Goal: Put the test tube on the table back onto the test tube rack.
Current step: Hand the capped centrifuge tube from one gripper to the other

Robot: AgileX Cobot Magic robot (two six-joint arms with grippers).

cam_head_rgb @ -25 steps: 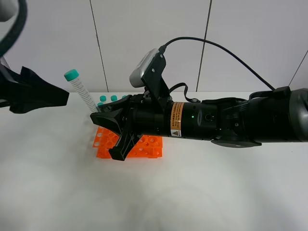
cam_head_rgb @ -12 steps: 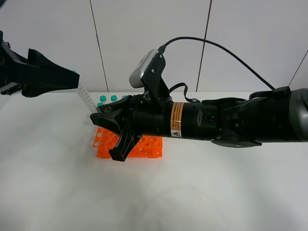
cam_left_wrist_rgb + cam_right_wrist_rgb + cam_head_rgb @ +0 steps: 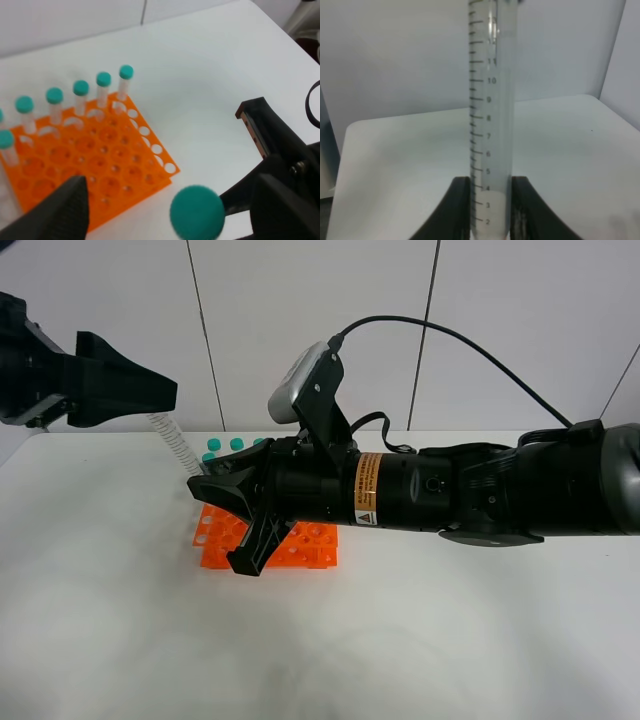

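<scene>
My right gripper (image 3: 222,520) reaches across to the left and is shut on the test tube (image 3: 172,443), holding it upright and slightly tilted at its lower end, just left of the orange test tube rack (image 3: 300,545). In the right wrist view the clear graduated tube (image 3: 492,125) stands between the two fingers (image 3: 461,207). My left gripper (image 3: 150,390) hovers over the tube's top and hides its cap in the high view. In the left wrist view the teal cap (image 3: 196,211) sits between the left gripper's (image 3: 170,200) wide-open fingers, untouched. The rack (image 3: 100,170) lies below.
Several identical teal-capped tubes (image 3: 80,90) stand in the rack's back row and side; their caps (image 3: 237,443) show behind the right arm. The white table (image 3: 120,620) stretches around the rack. The right arm's thick black body (image 3: 450,490) spans the middle.
My left gripper has moved right and slightly up, from beside the tube's cap to over it, so the cap is now covered. The right arm and tube have stayed still.
</scene>
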